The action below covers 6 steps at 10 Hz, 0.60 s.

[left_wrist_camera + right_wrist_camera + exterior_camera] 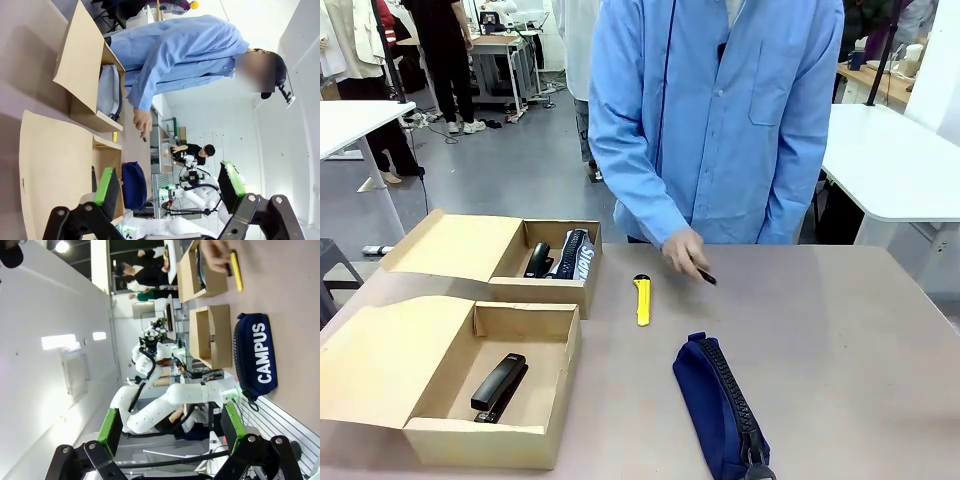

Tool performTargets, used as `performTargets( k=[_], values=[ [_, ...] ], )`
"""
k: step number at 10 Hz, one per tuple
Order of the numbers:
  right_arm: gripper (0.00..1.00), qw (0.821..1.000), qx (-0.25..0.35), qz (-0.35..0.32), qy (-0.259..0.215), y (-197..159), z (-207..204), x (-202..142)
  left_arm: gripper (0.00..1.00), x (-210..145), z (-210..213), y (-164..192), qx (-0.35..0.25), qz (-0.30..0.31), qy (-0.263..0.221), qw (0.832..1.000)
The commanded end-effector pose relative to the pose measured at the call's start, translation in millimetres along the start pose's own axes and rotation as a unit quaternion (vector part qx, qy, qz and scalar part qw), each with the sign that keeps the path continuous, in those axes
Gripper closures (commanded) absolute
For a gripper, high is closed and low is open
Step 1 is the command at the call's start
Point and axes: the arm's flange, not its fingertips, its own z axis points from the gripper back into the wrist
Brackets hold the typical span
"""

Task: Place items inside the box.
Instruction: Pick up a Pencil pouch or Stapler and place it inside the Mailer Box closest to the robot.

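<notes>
Black stapler (499, 387) in near box (480, 440)

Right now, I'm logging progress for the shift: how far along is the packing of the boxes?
Done: one black stapler in the near box; another stapler and a dark pouch in the far box. In hand: the person's hand holds a pen. Left: the yellow knife and the navy pouch lie on the table.

Grey-brown matte desk (840, 330) fills the foreground. Person in light-blue button-up shirt (720, 120) stands at the desk's far edge, near the middle. White-topped table (895, 165) behind at right, another white table (355, 120) at left, grey floor (510, 170) between them.
</notes>
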Motion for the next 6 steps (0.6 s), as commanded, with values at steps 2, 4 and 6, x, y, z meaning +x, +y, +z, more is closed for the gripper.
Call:
performTargets(
  k=[2, 4, 6],
  values=[
    [0.0, 0.987, -0.142, 0.041, 0.055, 44, -92, -19, 0.0, 0, -1, -1, -0.012, -0.01, -0.005, 1.0],
    [0.0, 0.951, -0.282, 0.051, 0.113, 45, -173, -38, 0.0, 0, -1, -1, -0.012, -0.01, -0.005, 1.0],
    [0.0, 0.891, -0.423, 0.073, 0.148, 16, -272, -53, 0.0, 0, -1, -1, -0.012, -0.01, -0.005, 1.0]
  ],
)
